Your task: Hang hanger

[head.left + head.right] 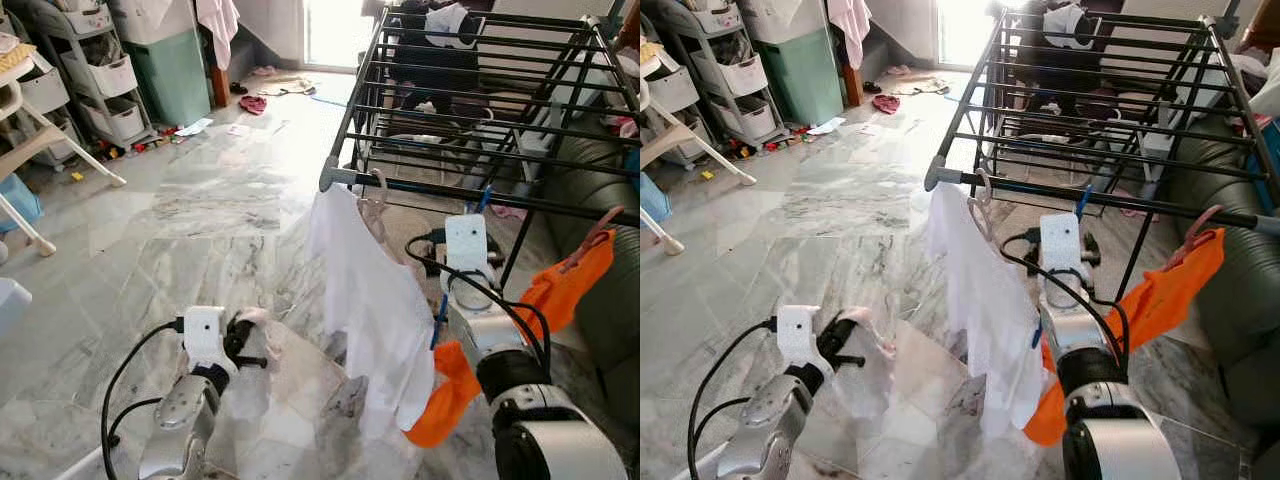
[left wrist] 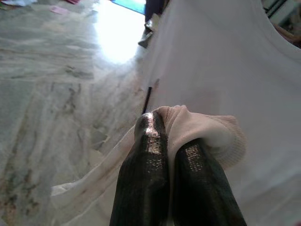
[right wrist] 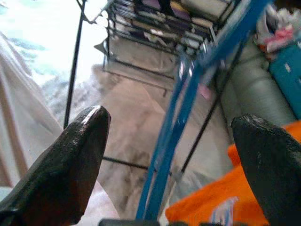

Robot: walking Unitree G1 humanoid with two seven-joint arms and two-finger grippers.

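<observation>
A white shirt hangs on a pale hanger hooked over the front rail of the black drying rack, near its left corner. My left gripper is low and to the left of the shirt, shut on a bunched piece of a separate pale cream garment, which hangs from it. My right gripper is raised just under the front rail, to the right of the shirt, and stands open. A blue hanger runs between its fingers without touching them.
An orange garment on a pink hanger hangs from the same rail, further right. Dark clothes lie over the rack's far end. A grey sofa is at the right. Shelves with bins and white chair legs stand at the left.
</observation>
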